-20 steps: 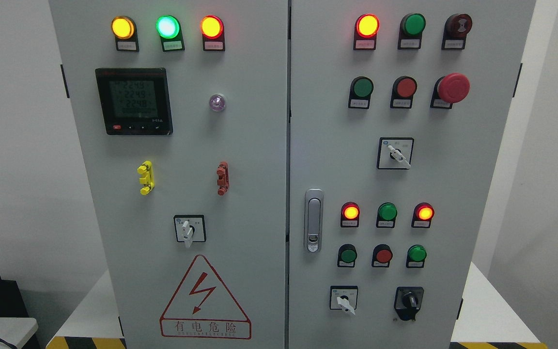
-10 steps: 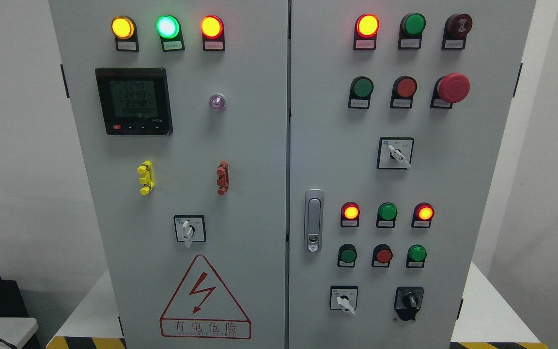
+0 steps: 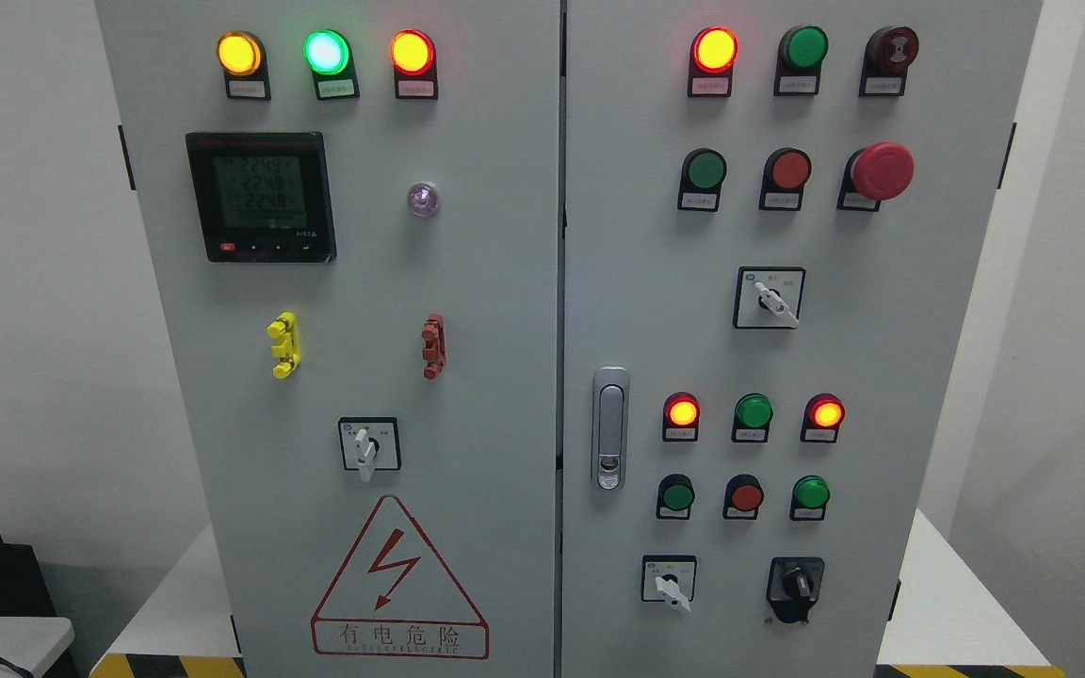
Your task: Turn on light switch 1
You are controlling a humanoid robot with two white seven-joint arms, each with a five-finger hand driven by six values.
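**A:** Where was light switch 1?

**B:** Couldn't tell for sure, the labels were too small to read. There were 4 candidates on the cabinet (image 3: 467, 282). One was the left-door knob (image 3: 369, 444), just above the warning sign (image 3: 398, 584). Another was the upper knob (image 3: 769, 298), mid right door. The last two sat at the bottom right: the lower white knob (image 3: 668, 579) and, near it, the black knob (image 3: 795, 584).

**A:** And your hands?

**B:** Left hand and right hand were both out of shot, so I can't say if the fingers were spread or curled. Nothing was touching the panel.

**A:** Biggest risk?

**B:** Imo turning the wrong knob, since I'd have been guessing. Also, the bottom pair sat right under a row of push buttons (image 3: 743, 495), so a wide hand coming in blind could have bumped one. The red stop button (image 3: 882, 170) sticks out, but it was well apart from the low knobs.

**A:** Anything else?

**B:** The knobs looked small. A sloppy pinch could've slipped off or left one half-turned.
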